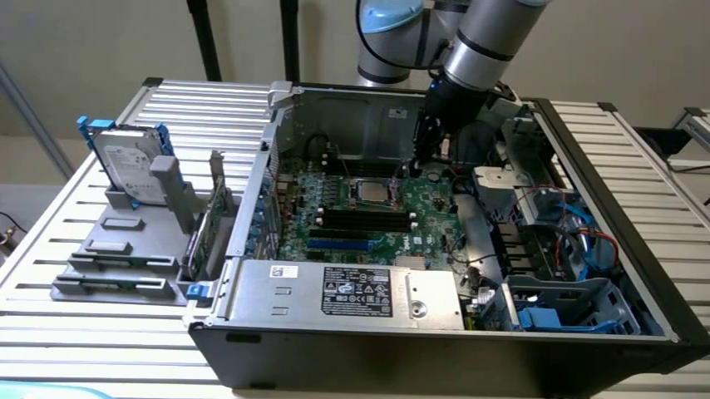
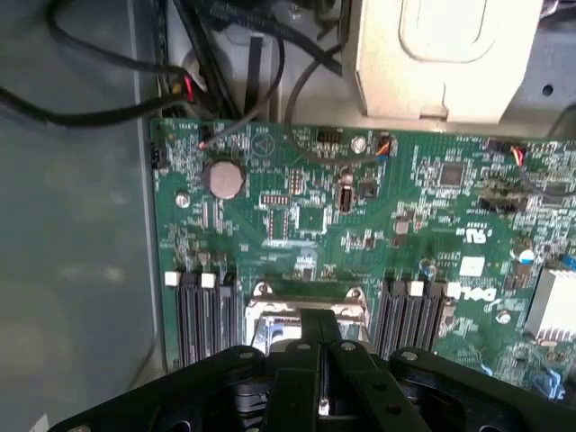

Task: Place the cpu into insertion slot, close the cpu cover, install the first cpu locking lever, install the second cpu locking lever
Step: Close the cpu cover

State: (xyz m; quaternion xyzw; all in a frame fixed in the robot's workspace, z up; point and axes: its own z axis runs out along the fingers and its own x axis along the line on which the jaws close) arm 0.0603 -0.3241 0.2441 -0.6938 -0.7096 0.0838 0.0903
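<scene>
Open computer case (image 1: 444,362) is lying on the slatted desk (image 1: 56,233), with its green circuit board (image 1: 427,216) facing up. The arm is reaching down into the case near its far wall, and the tool (image 1: 425,166) is hanging low over the board. In the wrist view the tool (image 2: 321,351) is showing two black fingers (image 2: 301,378) pressed together: clenched, nothing visible between them, tips overlapping the insertion slot (image 1: 351,184). The cpu (image 1: 372,191) is sitting as a silvery square in that slot, mid-board, between the case's far wall and the black memory slots (image 1: 357,220). The cpu cover (image 2: 310,299) is showing as a metal frame at the slot's edge, just ahead of the fingertips; cannot tell whether it is fully down. A grey labelled box (image 1: 344,291) is occupying the case's near edge.
</scene>
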